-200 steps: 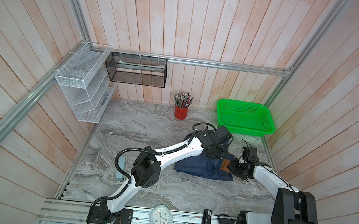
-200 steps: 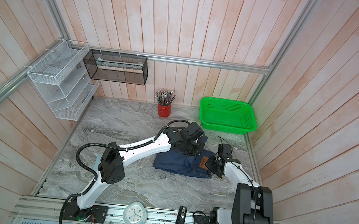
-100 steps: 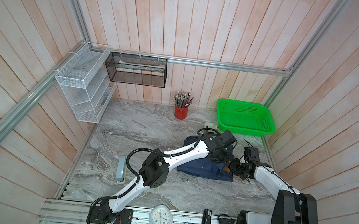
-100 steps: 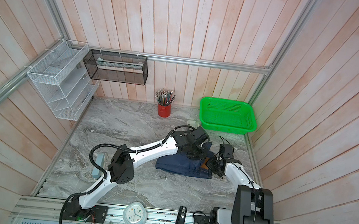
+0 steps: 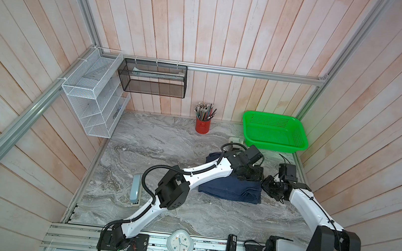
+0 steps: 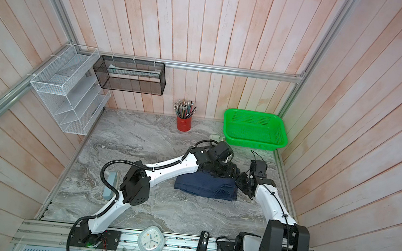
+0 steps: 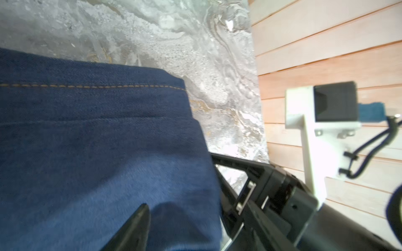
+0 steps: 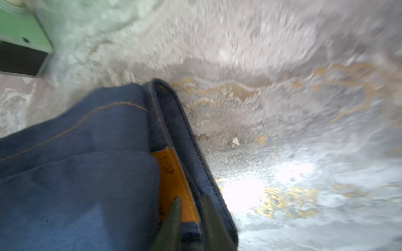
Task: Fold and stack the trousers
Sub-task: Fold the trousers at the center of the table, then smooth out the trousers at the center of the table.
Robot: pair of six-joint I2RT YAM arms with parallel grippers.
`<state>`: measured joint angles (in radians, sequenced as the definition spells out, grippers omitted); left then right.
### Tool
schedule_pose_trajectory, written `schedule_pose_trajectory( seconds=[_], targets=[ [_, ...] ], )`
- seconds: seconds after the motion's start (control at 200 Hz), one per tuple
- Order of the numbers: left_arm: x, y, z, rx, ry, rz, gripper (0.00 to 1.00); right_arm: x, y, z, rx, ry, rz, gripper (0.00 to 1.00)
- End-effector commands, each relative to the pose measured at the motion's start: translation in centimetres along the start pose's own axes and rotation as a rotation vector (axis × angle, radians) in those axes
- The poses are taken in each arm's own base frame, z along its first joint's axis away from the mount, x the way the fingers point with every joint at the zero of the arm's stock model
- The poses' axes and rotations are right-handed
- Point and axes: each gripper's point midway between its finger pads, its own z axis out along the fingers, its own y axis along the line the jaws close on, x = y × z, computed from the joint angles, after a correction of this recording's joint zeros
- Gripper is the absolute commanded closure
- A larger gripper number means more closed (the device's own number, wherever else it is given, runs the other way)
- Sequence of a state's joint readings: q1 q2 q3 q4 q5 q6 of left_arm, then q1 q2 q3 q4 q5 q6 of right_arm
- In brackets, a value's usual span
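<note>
In both top views, my left arm [image 5: 204,172] stretches from the near rail across the grey marble tabletop [image 5: 160,147] with its elbow low. Its left claw [image 5: 252,174] is above the far right part of the folded dark navy denim trousers [image 5: 231,191]. My right arm [image 5: 309,209] bends in from the near right corner. Its right claw [image 5: 269,188] sits at the bundle's right edge, close beside the left one. The trousers lie as a compact rectangle right of the table's middle. They are in front of the green plastic mesh basket [image 5: 270,147] and apart from it.

The top views hide both sets of jaws. The left wrist view shows one dark finger [image 7: 134,226] showing over the denim with no partner against it, so that claw is spread. The blurred right wrist view shows the right claw's two fingers narrowly apart. They sit astride the waistband beside the tan leather patch [image 8: 174,184], and I cannot tell whether they pinch it.
</note>
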<state>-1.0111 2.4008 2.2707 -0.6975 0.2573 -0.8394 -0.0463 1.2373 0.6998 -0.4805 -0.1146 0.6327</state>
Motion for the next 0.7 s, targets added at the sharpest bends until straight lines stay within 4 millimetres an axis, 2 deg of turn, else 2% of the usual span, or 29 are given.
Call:
schedule_pose_trajectory(
  seconds=[0.0,0.07,0.175,0.235,0.25,0.305,0.405,0.5,0.555,0.625,0.695],
  targets=[
    [-2.9,-5.9,-6.1,0.159,-0.141,0.102,0.27,-2.4,-0.1,-2.9,0.044,-0.09,0.008,0.71],
    [-3.7,-6.6,-8.4,0.176,-0.193,0.127,0.27,-3.5,0.1,-4.7,0.057,-0.145,0.009,0.65],
    [-4.6,-5.2,-11.8,0.153,-0.267,0.127,0.27,-5.1,1.2,-7.5,0.02,-0.227,0.003,0.61],
    [-4.1,-3.2,-12.7,0.125,-0.282,0.113,0.27,-5.3,2.8,-8.6,-0.064,-0.246,-0.004,0.61],
    [-5.1,-1.8,-13.4,0.11,-0.303,0.094,0.27,-5.2,3.4,-8.8,-0.098,-0.243,-0.008,0.61],
    [-5.0,1.0,-14.1,0.088,-0.315,0.069,0.28,-4.4,6.0,-9.0,-0.258,-0.208,-0.042,0.64],
    [-3.8,5.6,-14.0,0.057,-0.278,0.019,0.31,-0.9,9.5,-7.4,-0.444,-0.058,-0.093,0.76],
    [-2.0,7.7,-13.4,0.088,-0.228,0.007,0.32,3.1,11.0,-5.0,-0.487,0.086,-0.168,0.85],
    [-0.8,8.4,-12.5,0.098,-0.186,0.006,0.33,4.9,10.5,-3.5,-0.477,0.159,-0.16,0.92],
    [0.9,9.5,-11.3,0.102,-0.125,-0.01,0.35,6.9,8.6,-1.5,-0.424,0.229,-0.128,0.99],
    [2.3,11.3,-10.2,0.085,-0.092,-0.044,0.38,8.4,6.6,-0.2,-0.366,0.272,-0.106,1.0]
  ],
)
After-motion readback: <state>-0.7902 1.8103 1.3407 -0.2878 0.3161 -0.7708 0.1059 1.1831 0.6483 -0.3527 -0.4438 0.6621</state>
